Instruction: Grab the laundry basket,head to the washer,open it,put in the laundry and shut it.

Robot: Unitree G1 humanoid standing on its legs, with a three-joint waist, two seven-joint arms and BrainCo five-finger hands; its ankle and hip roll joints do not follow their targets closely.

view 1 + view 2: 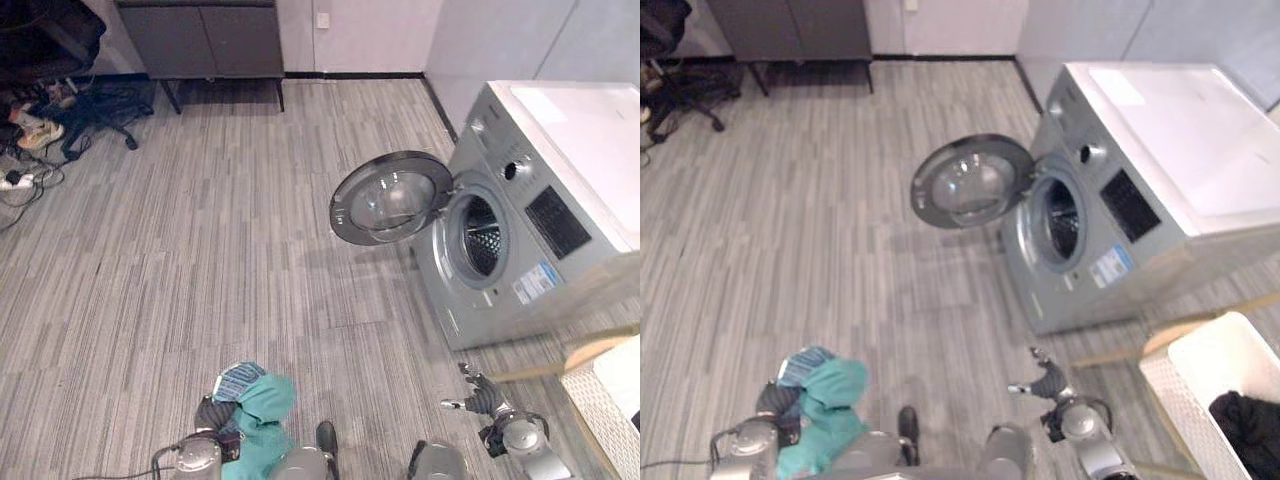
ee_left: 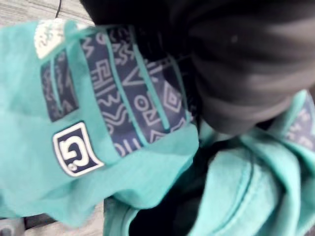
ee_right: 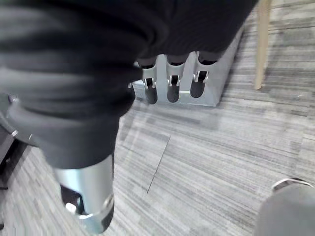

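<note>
The silver washer (image 1: 530, 200) stands at the right with its round glass door (image 1: 390, 197) swung wide open to the left, so the drum opening (image 1: 482, 237) shows. My left hand (image 1: 213, 413), low at the left, carries a teal garment (image 1: 262, 405) with a navy patterned band (image 2: 123, 98); the cloth wraps around the hand. At the lower right, in front of the washer, my right hand (image 1: 482, 398) has straight fingers (image 3: 170, 83) and holds nothing. A white woven laundry basket (image 1: 1200, 385) stands at the far right beside the washer, with dark clothes (image 1: 1250, 420) inside.
A light wooden frame (image 1: 600, 350) stands between the washer and the basket. A dark cabinet (image 1: 210, 40) on legs lines the back wall. An office chair, shoes and cables (image 1: 60, 110) crowd the far left corner. Grey striped floor lies before the washer.
</note>
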